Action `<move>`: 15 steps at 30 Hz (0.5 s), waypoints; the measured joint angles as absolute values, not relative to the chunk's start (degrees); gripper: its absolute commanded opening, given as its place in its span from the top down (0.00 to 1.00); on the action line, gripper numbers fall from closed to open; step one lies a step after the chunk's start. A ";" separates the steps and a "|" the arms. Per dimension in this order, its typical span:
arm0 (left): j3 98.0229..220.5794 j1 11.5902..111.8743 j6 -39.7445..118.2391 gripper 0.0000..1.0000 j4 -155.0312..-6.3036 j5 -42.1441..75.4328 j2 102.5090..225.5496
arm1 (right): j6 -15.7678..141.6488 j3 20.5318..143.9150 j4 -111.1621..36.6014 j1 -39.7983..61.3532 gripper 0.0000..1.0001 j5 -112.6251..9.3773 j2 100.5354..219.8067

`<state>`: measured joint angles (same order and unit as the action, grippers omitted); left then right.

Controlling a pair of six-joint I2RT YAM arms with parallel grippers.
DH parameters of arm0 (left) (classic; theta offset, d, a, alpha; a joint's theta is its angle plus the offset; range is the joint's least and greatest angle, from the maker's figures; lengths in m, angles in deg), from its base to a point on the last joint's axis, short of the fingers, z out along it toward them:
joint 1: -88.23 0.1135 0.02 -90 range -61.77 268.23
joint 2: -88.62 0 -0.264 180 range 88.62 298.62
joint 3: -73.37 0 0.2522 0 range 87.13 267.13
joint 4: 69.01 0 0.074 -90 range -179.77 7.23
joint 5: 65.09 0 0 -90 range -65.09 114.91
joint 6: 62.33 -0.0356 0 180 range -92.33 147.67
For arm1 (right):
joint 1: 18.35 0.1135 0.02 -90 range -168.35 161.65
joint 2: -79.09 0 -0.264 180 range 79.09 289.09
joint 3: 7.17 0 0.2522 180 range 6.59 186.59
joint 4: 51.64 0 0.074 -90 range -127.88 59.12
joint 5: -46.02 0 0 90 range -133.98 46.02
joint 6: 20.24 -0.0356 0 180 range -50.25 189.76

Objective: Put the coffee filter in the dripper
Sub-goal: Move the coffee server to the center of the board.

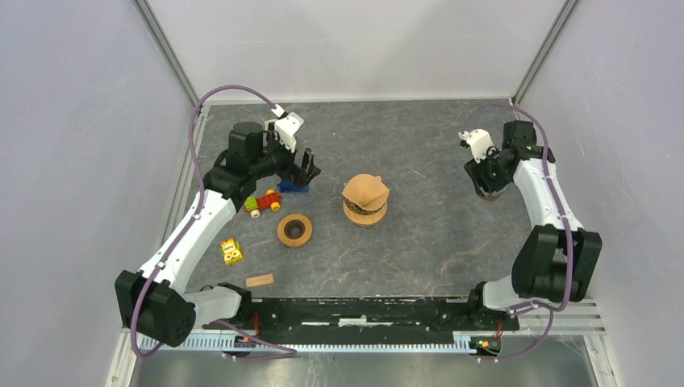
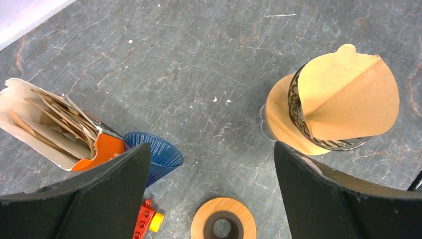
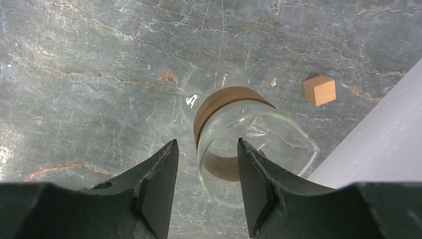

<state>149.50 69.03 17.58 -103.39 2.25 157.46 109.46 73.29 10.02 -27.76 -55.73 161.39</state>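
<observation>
Top external — wooden ring (image 1: pixel 282 234) near dripper (image 1: pixel 364 214)

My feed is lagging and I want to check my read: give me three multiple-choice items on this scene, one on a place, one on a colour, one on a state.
1. Where is the brown paper filter?
A. in the dripper
B. flat on the table
C. on the toy car

2. What colour is the ribbed cone beside the filter box?
A. red
B. blue
C. green

3. How is the left gripper?
A. shut on a filter
B. shut, empty
C. open, empty

Answers:
1 A, the filter sits inside the dripper's metal frame.
2 B, the left wrist view shows it blue.
3 C, its fingers stand wide apart with nothing between them.
</observation>
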 measured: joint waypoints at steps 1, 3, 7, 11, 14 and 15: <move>149.50 69.03 17.58 0.02 -103.37 2.25 157.46 | 109.68 73.74 10.00 -27.76 0.52 -55.99 162.64; 149.50 69.03 17.58 0.02 -103.26 2.27 157.46 | 109.98 74.03 9.83 -27.76 0.61 -56.26 164.19; 149.50 69.03 17.58 0.01 -103.24 2.36 157.46 | 110.62 74.33 10.35 -27.74 0.78 -57.79 165.70; 149.50 69.03 17.58 0.00 -103.41 3.34 157.46 | 110.62 75.23 10.99 -26.84 0.89 -59.29 166.09; 149.50 69.03 17.58 0.01 -103.74 5.16 157.57 | 110.44 75.54 10.81 -23.74 0.95 -59.67 166.09; 149.54 69.03 17.60 0.01 -103.76 5.60 157.68 | 110.27 75.56 10.75 -22.38 0.97 -59.91 166.09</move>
<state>149.54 69.03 17.60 -103.76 5.60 157.68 110.27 75.56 10.75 -22.38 -59.91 166.09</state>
